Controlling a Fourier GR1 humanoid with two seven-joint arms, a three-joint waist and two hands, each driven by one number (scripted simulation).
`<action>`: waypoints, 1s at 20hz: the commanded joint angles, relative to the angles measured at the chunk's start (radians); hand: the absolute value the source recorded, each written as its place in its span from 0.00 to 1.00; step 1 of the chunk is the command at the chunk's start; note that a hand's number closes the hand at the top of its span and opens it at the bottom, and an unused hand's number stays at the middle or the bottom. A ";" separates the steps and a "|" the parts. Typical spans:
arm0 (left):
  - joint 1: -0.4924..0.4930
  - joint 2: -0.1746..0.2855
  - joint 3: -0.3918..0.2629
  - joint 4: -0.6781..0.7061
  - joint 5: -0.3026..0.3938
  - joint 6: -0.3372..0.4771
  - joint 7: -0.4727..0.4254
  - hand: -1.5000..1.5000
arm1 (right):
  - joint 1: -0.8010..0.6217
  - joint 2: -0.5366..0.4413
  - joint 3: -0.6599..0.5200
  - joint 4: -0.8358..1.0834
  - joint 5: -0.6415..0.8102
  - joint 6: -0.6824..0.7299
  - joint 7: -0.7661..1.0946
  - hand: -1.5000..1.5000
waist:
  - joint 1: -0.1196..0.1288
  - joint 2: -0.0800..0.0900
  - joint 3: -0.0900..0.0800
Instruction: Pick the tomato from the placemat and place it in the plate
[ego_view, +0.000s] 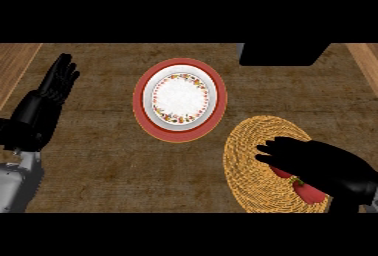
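The tomato (308, 192) lies on the round woven placemat (251, 150) at the lower right. Only red patches of it and a bit of its stem show under my right hand (325, 165). That hand lies over the tomato with its fingers stretched out to the left. The plate (179, 99), white with a flowered ring and a broad red rim, sits on the counter up and to the left of the placemat and holds nothing. My left hand (55, 82) rests open at the left edge, fingers up, far from both.
A dark box-like object (284, 54) stands at the back right, beyond the placemat. Light wooden strips (15, 62) border the brown counter on the left and right sides.
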 joint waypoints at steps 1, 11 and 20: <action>-0.048 -0.024 0.014 0.059 -0.021 -0.024 0.010 0.50 | -0.056 0.101 0.025 0.068 0.108 0.007 0.048 0.00 | -0.002 0.001 0.000; 0.018 -0.058 0.055 0.005 -0.060 -0.070 -0.008 0.50 | -0.099 0.214 0.012 0.302 0.302 -0.025 -0.009 0.00 | 0.001 0.001 0.000; -0.004 -0.099 0.096 0.010 -0.078 -0.101 0.015 0.50 | -0.012 0.263 0.045 0.401 0.445 -0.083 -0.096 0.00 | -0.004 0.000 0.000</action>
